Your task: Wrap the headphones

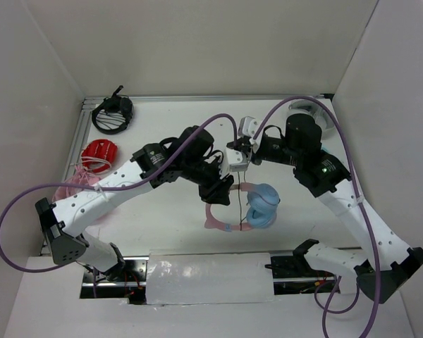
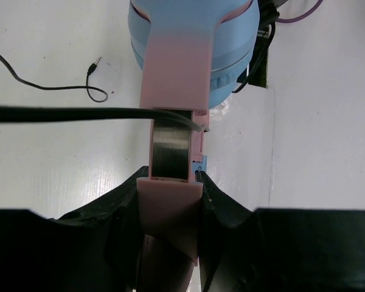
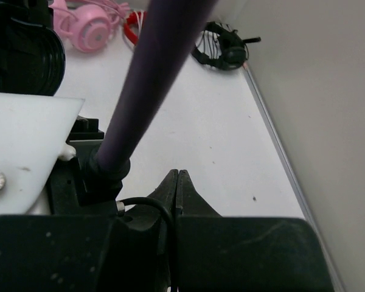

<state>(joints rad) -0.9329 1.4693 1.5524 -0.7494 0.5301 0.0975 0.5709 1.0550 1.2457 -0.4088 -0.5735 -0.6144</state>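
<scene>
**Headphones gripped, cable pinched**

The left fingers (image 2: 131, 198) clamp the pink headband of the headphones (image 1: 262, 205), which are over the middle of the counter (image 1: 162, 218) between both arms. The right fingers (image 3: 185, 194) are pressed fully together, pinching the thin dark cable (image 1: 239, 201).

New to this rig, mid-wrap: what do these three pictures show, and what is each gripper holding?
You see two robot arms, each ending in a two-finger gripper. The wide picture looks down from above, bases at the bottom; the other two come from wrist cameras. The left gripper is shut on the headphones, at the pink headband. The right gripper is shut, seemingly pinching their thin cable, which hangs slack. Set aside on the table lie black headphones, a red item and pink headphones.
</scene>
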